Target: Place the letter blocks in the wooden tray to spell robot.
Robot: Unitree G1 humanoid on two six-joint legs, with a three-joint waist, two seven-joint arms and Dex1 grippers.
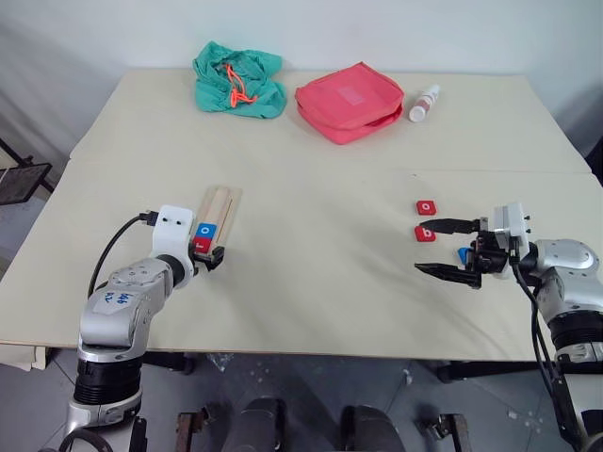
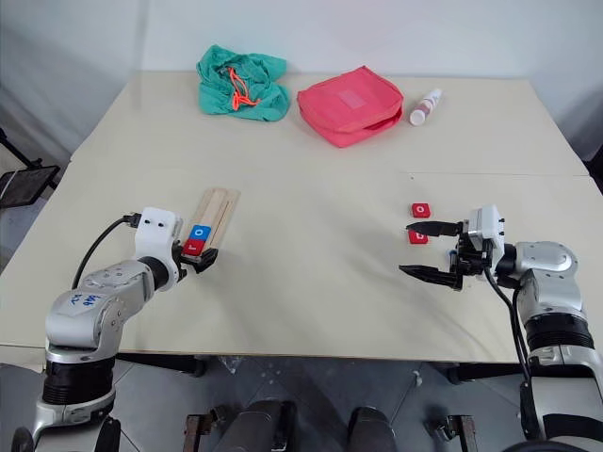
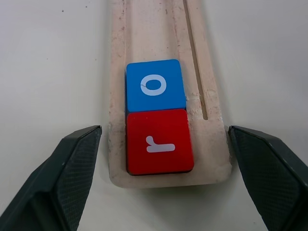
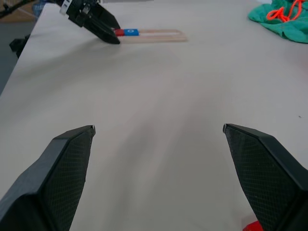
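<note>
The wooden tray [image 1: 222, 200] lies on the left of the table, pointing away from me. At its near end sit two letter blocks: a red "r" [image 3: 159, 141] and, right behind it, a blue "o" [image 3: 155, 85]. My left gripper [image 3: 163, 131] is open, one finger on each side of the tray's near end, holding nothing. On the right lie a red "o" block [image 1: 427, 206], a red "b" block [image 1: 425, 233] and a blue block [image 1: 463, 254], half hidden behind my right gripper [image 1: 445, 248]. That gripper is open and empty, pointing left just above the table.
At the back of the table lie a green drawstring bag [image 1: 238, 80], a red zippered pouch [image 1: 350, 102] and a small white bottle [image 1: 424, 104]. A seam [image 1: 330, 168] crosses the tabletop between the back and front halves.
</note>
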